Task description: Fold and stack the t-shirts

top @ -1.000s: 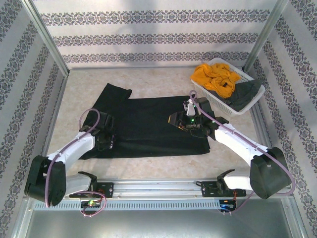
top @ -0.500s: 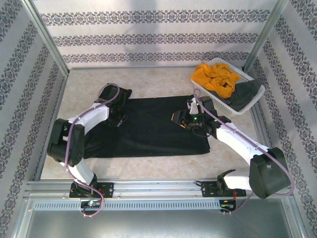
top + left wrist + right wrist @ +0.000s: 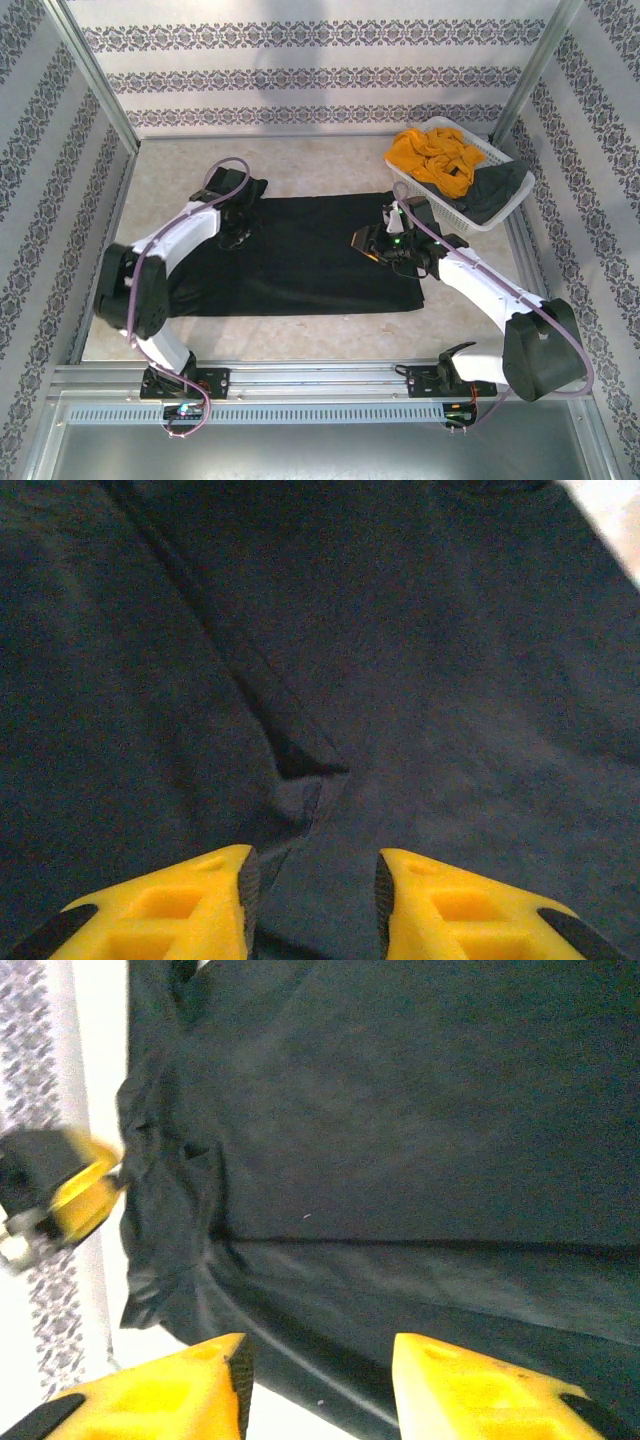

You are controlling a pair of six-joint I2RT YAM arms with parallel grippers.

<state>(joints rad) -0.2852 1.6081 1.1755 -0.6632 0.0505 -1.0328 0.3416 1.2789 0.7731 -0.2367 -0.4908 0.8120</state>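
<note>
1. Progress: the task is at an early stage. One black t-shirt [image 3: 300, 260] lies spread flat on the table [image 3: 330, 165]. Its body forms a rough rectangle and one sleeve sticks out at the far left corner. No finished fold or stack is visible.
2. Outstanding: the mustard-yellow t-shirt [image 3: 432, 158] and the dark grey t-shirt [image 3: 495, 190] lie crumpled in the white slatted basket [image 3: 455, 213] at the far right, unfolded. In my judgement, most of the work is yet to be done.
3. Left gripper [image 3: 237, 232]: it is positioned over the far left part of the black t-shirt, just beside the projecting sleeve. In the left wrist view the left gripper [image 3: 312, 900] has its jaws apart. A raised crease in the cloth runs toward the gap, but nothing appears to be clamped.
4. Right gripper [image 3: 362, 245]: it is positioned over the right part of the same shirt, well apart from the left one. In the right wrist view the right gripper [image 3: 318, 1390] is open and holds nothing. Black cloth lies directly below it, and the shirt's edge and bare table are near the finger [image 3: 215, 1385] at lower left.
5. Whether either gripper touches the cloth cannot be determined.
</note>
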